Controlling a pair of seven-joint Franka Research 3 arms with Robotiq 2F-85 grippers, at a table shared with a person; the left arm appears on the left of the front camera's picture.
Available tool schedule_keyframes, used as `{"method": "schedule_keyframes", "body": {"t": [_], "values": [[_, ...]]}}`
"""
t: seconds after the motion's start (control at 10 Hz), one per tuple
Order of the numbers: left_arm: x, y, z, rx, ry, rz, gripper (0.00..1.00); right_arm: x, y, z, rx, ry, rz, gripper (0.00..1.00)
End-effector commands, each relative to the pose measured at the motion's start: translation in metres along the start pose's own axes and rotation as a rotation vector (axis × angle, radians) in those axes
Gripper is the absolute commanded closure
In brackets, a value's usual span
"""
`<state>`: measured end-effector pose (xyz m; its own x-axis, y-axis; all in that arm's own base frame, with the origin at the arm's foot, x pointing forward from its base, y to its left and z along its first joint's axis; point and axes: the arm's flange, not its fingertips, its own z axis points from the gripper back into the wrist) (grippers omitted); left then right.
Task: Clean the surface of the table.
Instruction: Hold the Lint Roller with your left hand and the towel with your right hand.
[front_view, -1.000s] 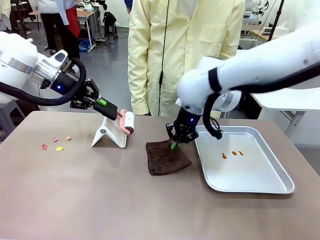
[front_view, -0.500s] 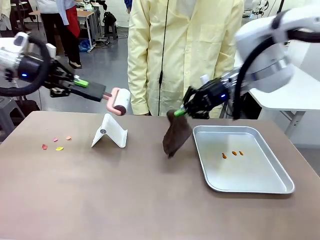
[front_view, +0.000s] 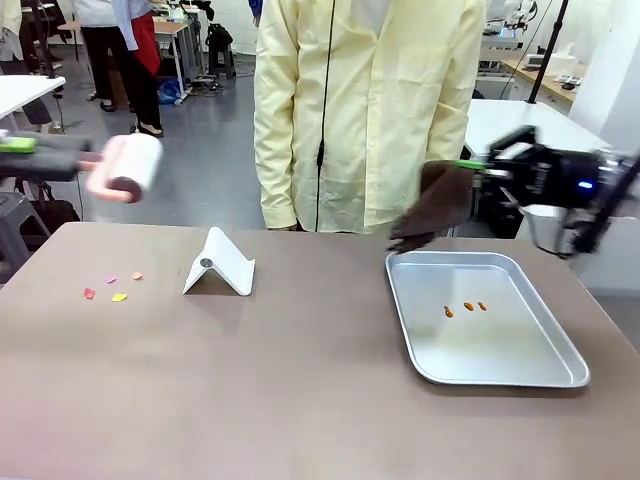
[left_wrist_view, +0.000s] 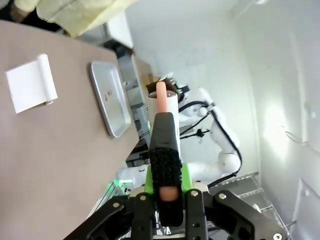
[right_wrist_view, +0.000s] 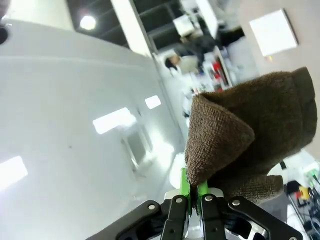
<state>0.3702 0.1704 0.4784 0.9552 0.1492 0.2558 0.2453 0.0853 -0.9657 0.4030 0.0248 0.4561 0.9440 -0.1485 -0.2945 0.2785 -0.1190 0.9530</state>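
Table (front_view: 300, 420) first: it lies wide and taupe beneath both arms, and neither tool touches it. Your left gripper (left_wrist_view: 165, 192) is clamped on the black handle of a lint roller (front_view: 128, 168), which hangs high in the air near the table's far left corner, above the coloured scraps (front_view: 112, 286) lying toward that end. Your right gripper (right_wrist_view: 191, 192) pinches one corner of a brown cloth (front_view: 435, 205), so the rest dangles over the far rim of the metal tray (front_view: 500, 381), just in front of the person (front_view: 370, 100) in the yellow coat. A white folded stand (front_view: 220, 268) sits between the scraps and the tray.

To do this step well, bring the roller down flat onto the table just short of the scraps, then roll across them with even pressure rather than at a tilt. Lower the cloth until it lies spread out, or you will likely drag only a corner. Mind the stand and the tray rim as you sweep.
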Motion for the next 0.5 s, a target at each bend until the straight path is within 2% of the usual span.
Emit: {"method": "schedule_keyframes", "body": {"t": [0.0,0.1,0.2,0.3,0.4], "values": [[-0.02,0.023,0.052,-0.086,-0.04,-0.041,1.0,-0.029,0.006,0.07,0.095,-0.129,0.041,1.0],[-0.035,0.029,0.078,-0.045,0.039,-0.025,1.0,-0.03,0.01,0.106,0.104,-0.175,-0.002,1.0],[-0.049,0.032,0.1,-0.004,0.054,-0.033,1.0,-0.029,0.012,0.134,0.095,-0.19,-0.012,1.0],[-0.064,0.04,0.125,0.092,0.005,0.008,1.0,-0.026,0.009,0.161,0.084,-0.238,0.003,1.0],[-0.075,0.048,0.147,0.099,-0.081,0.089,1.0,-0.024,0.004,0.182,0.131,-0.27,0.026,1.0]]}}
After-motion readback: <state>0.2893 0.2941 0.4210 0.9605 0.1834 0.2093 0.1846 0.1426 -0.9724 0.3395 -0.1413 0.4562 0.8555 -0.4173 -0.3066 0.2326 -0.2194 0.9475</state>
